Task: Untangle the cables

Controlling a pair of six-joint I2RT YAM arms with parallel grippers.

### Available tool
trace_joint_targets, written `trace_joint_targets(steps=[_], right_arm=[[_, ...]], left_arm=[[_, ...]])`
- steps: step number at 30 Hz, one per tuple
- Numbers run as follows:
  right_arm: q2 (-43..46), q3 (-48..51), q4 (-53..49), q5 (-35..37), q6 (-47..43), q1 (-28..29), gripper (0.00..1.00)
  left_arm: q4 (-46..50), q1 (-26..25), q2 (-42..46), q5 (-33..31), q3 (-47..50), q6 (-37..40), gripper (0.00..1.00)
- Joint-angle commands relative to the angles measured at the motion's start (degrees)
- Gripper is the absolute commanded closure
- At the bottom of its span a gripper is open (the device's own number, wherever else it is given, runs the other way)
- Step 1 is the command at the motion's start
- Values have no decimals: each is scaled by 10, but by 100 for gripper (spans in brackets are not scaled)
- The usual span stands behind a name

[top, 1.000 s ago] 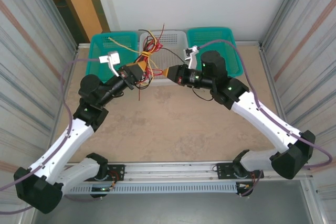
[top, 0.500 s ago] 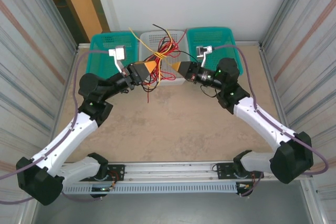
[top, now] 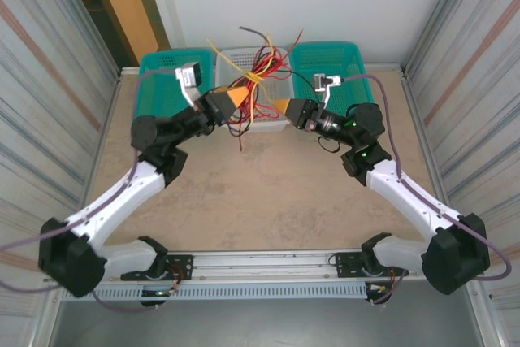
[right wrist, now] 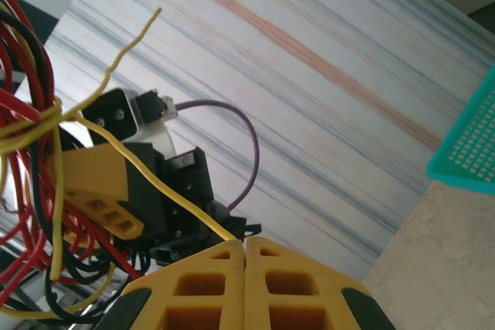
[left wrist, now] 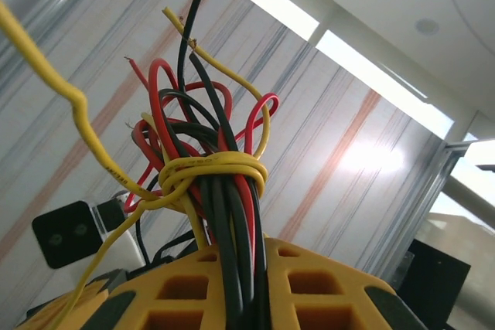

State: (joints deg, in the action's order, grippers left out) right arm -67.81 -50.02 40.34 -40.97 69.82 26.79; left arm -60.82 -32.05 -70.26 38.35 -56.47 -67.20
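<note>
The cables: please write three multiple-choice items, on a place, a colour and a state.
1. Where are the cables? A. flat on the table B. held up between the left end effector and the right end effector C. in a teal basket
2. Colour of the knotted cable around the bundle? A. yellow B. red C. black
3. The right end effector is: A. wide open B. shut on nothing C. shut on a yellow cable
Answers: 1 B, the top view shows them raised between both tips; 2 A, yellow loops bind the bundle; 3 C, the strand leaves its closed fingers.
</note>
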Motion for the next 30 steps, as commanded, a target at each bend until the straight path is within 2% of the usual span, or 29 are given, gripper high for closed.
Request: trace_joint_targets(steps=[1, 5, 12, 15, 17, 19, 23, 28, 30], right_arm=[[-25, -12, -81, -29, -22, -47, 100], [-85, -97, -83, -103, -21, -84, 100], [-211, -264, -79, -209, 4, -134, 100], [-251, -381, -212, -256, -81, -151, 100], [-275, -465, -361, -271, -173, -153, 100], [-294, -527, -444, -277, -222, -156, 100], [-327, -596, -459, -297, -219, -187, 100], [-348, -643, -468, -314, -218, -193, 100], [-348, -659, -493, -313, -236, -194, 100]], left_arm=[[-202, -16, 3, 19, -83, -40, 100], [-183, -39, -7, 69, -115, -40, 100], [-131, -55, 8, 150, -91, -26, 100], [-4, -53, 38, 199, -50, 61, 100], [124, -49, 54, 230, -30, 147, 100], [160, -43, 53, 261, -16, 169, 100], [206, -37, 52, 300, 1, 206, 100], [437, -43, 39, 322, -32, 376, 100], [550, -37, 26, 300, -49, 455, 100]])
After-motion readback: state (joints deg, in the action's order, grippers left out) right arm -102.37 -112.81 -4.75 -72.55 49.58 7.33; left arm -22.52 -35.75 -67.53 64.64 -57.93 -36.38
